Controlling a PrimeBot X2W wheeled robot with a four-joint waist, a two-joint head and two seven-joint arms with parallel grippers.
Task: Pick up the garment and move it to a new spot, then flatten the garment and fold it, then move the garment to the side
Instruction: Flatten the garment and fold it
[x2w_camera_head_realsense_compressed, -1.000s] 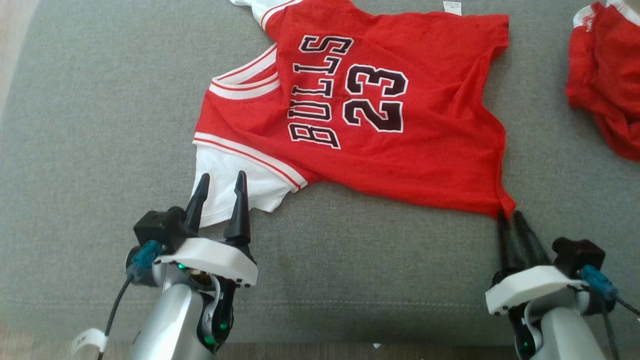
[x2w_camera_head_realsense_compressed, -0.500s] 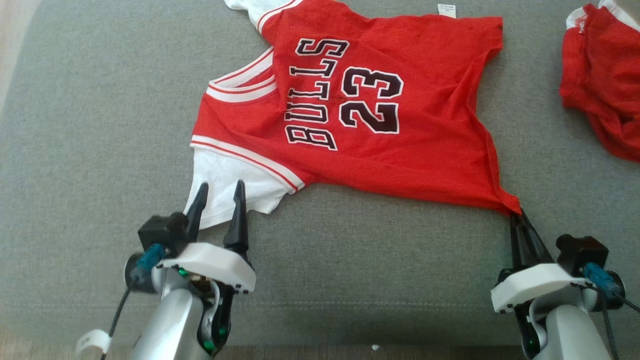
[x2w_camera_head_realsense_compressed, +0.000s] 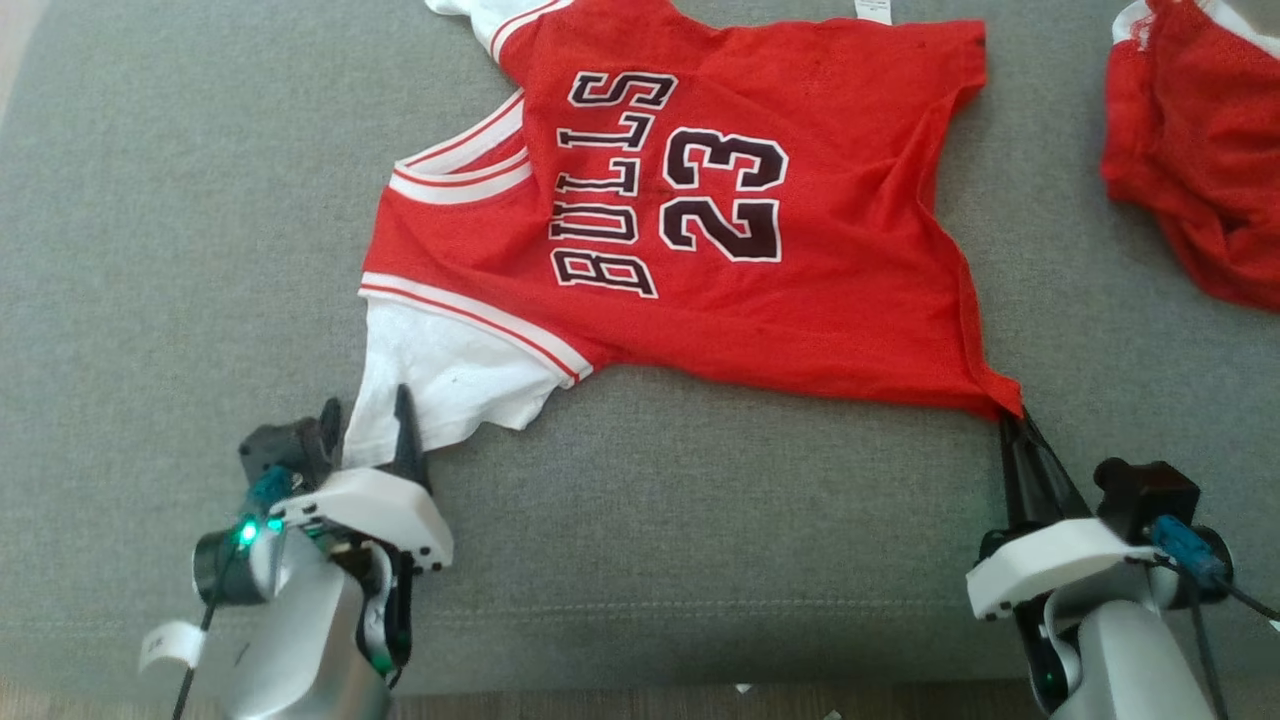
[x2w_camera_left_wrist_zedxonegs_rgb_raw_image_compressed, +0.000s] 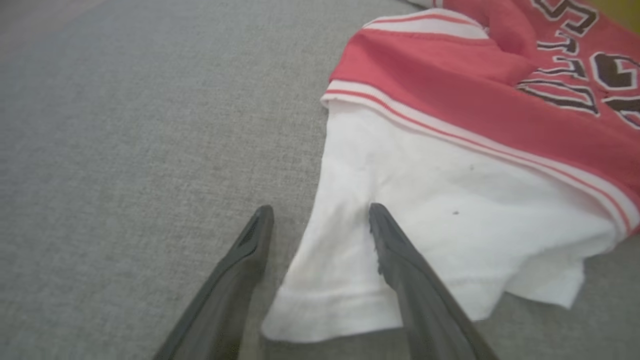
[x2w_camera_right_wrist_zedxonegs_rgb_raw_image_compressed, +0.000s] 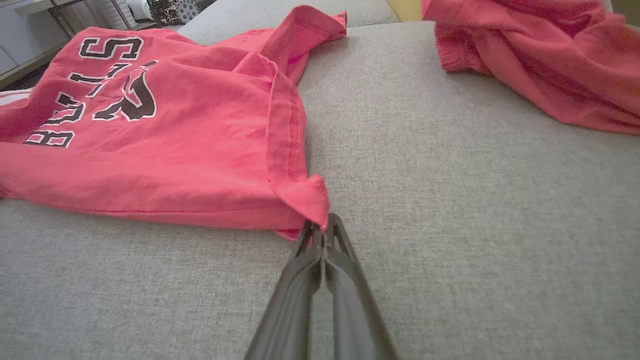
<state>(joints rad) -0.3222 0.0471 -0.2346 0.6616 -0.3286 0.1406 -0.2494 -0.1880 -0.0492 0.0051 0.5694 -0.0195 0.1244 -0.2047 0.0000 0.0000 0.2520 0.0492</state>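
Gray cushion (x2w_camera_head_realsense_compressed: 150, 250) is filling the work area, its near seam running just ahead of both wrists, with a strip of wood floor (x2w_camera_head_realsense_compressed: 600, 700) showing below. Bare fabric is lying wide open to the left of the jersey (x2w_camera_head_realsense_compressed: 820, 300) and along the front. To the right a narrower gap is separating it from a second red garment (x2w_camera_head_realsense_compressed: 1190, 170). The jersey is lying mid-cushion, lettering up, collar to the left, far sleeve running off the top of the head view. White sleeve (x2w_camera_head_realsense_compressed: 450, 380) is trailing toward the front left. Left gripper (x2w_camera_head_realsense_compressed: 367, 400) is standing spread, one finger over bare cushion and the other over the sleeve, its hem corner between them (x2w_camera_left_wrist_zedxonegs_rgb_raw_image_compressed: 320, 215). Right gripper (x2w_camera_head_realsense_compressed: 1005, 420) is pinching the jersey's near right corner, fingers pressed together on the red cloth (x2w_camera_right_wrist_zedxonegs_rgb_raw_image_compressed: 320, 225). Against a second ago, the whole head view is sitting slightly shifted, a camera move. The left gripper is now drawn back toward the seam and outward, and the right fingers' small gap is gone.
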